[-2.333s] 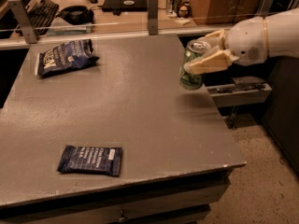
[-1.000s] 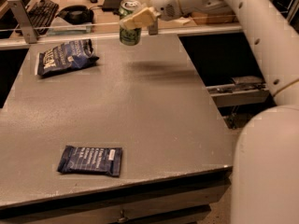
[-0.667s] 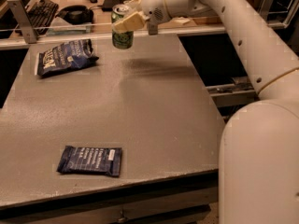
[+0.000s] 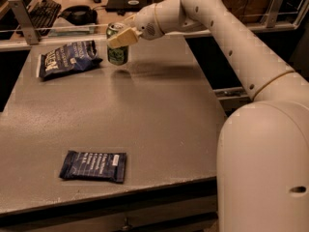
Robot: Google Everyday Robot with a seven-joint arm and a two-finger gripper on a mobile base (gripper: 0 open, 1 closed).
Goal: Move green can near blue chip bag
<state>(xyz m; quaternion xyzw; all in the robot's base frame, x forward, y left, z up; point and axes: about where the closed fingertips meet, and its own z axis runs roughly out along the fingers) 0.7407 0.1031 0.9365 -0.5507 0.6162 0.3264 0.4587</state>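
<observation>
A grey desk (image 4: 145, 129) was seen across the frame. In the upper left, the green can (image 4: 117, 55) was being let go by the pincer (image 4: 120, 36), just right of the blue chip bag (image 4: 67, 58). If released tilted or high, the can could be toppled against the bag.

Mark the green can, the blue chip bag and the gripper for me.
green can (image 4: 118, 55), camera view, lower body.
blue chip bag (image 4: 67, 59), camera view, middle of its front.
gripper (image 4: 119, 37), camera view, between fingertips, letting go of the green can beside the bag.
</observation>
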